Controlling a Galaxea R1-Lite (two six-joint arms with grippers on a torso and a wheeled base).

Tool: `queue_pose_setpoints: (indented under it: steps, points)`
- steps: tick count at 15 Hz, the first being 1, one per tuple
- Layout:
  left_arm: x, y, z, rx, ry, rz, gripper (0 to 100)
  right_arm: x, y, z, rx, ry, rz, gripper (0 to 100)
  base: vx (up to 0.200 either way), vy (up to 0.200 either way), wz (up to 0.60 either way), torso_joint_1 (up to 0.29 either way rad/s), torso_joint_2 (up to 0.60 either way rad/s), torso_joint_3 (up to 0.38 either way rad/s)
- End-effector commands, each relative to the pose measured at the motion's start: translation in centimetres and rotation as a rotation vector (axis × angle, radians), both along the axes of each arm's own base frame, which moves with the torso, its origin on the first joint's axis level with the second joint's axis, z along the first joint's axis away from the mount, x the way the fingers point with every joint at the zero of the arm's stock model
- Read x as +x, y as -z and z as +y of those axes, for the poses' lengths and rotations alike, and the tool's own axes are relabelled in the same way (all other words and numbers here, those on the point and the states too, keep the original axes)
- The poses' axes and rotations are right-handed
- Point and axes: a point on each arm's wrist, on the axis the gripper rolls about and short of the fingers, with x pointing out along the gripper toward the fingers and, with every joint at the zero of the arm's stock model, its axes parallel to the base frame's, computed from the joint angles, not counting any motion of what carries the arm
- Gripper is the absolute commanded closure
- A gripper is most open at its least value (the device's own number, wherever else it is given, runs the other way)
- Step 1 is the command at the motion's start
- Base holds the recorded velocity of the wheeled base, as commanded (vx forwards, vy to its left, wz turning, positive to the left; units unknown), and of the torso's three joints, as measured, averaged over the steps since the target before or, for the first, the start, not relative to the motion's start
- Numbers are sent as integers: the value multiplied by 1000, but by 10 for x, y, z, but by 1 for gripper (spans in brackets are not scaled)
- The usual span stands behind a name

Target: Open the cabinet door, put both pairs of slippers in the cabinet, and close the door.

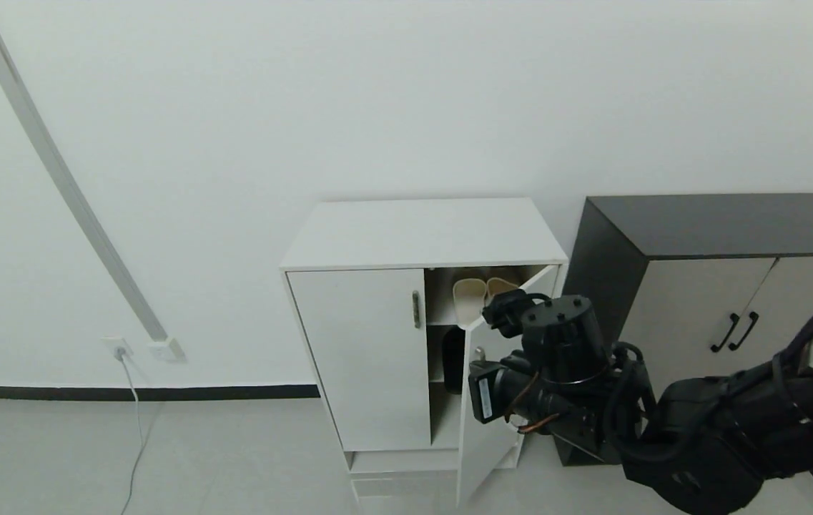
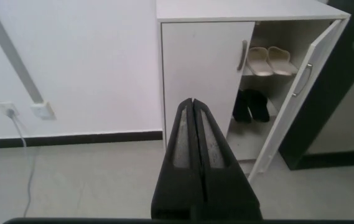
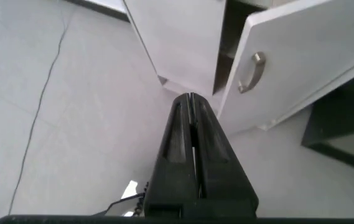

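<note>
The white cabinet [image 1: 420, 232] stands against the wall with its left door [image 1: 363, 357] closed and its right door [image 1: 483, 443] swung partly open. A beige pair of slippers [image 2: 270, 60] lies on the upper shelf and a black pair [image 2: 251, 106] on the shelf below; both pairs are inside. My right arm [image 1: 563, 357] hangs just in front of the open door. My right gripper [image 3: 191, 98] is shut and empty, a short way from the door's handle [image 3: 251, 71]. My left gripper [image 2: 192, 102] is shut, holds nothing and points at the cabinet from farther back.
A dark cabinet [image 1: 721, 229] with grey doors stands right beside the white one. A wall socket [image 1: 116, 348] with a cable running down to the floor lies to the left. Open grey floor [image 1: 163, 458] stretches before the cabinet.
</note>
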Motion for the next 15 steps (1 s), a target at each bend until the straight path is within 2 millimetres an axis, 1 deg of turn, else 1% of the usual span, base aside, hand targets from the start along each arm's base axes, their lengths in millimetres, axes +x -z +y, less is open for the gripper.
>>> queue_pose_setpoints:
  steps: [1,2,4,6,9,13,15]
  points:
    - [0,0,0,0,2,2,100,-9,18,-12,-60,-41,11,100,0,0,0,0,0,0]
    - [0,0,0,-2,0,1,100,-10,24,-18,-57,-52,4,100,0,0,0,0,0,0]
    - [0,0,0,-2,0,1,100,-15,38,-32,-119,-62,28,100,0,0,0,0,0,0]
    - [0,0,0,0,2,1,100,-20,47,-41,-148,-58,55,100,200,0,0,-2,5,2]
    - [0,0,0,0,2,1,100,-18,54,-46,-152,-42,65,100,200,0,0,-7,-4,4]
    - [0,0,0,-2,2,1,100,-7,65,-46,-149,-20,58,100,200,0,0,7,6,0]
    - [0,0,0,-2,2,1,100,-3,69,-42,-141,-21,45,100,0,0,0,0,0,0]
